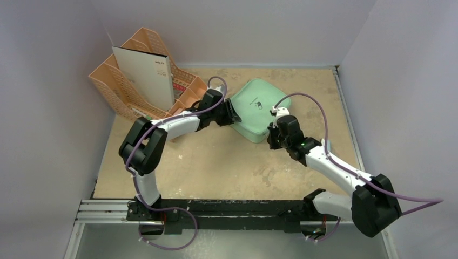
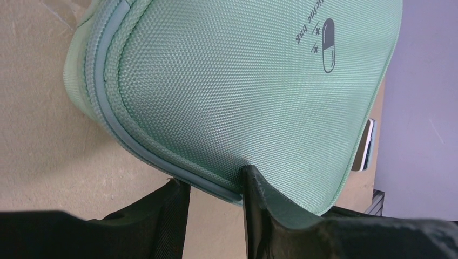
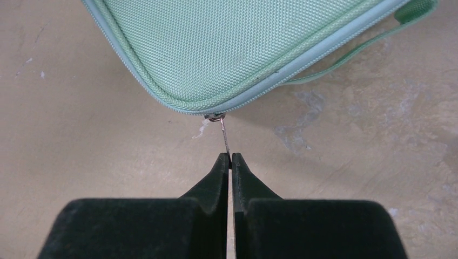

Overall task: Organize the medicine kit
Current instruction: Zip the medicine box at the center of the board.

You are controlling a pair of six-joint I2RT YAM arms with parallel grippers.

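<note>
A mint-green, rounded-square, zippered fabric medicine kit (image 1: 254, 105) lies flat with its lid facing up on the mottled beige worktop (image 1: 216, 162), far of centre and just right of a peach slotted plastic desk organizer (image 1: 129, 89) that holds an upright white card (image 1: 145, 73). A small dark capsule logo (image 2: 328, 46) sits on the kit's top. The left tool (image 2: 213, 182) is at the kit's left edge. Its jaws are partly apart and pinch that edge: one finger presses into the woven top and the other sits against the side wall below the zipper seam. The right tool (image 3: 230, 157) is at the kit's near right corner, its jaws closed tight on the thin metal zipper pull (image 3: 223, 135), which sticks out from the seam toward the near side.
</note>
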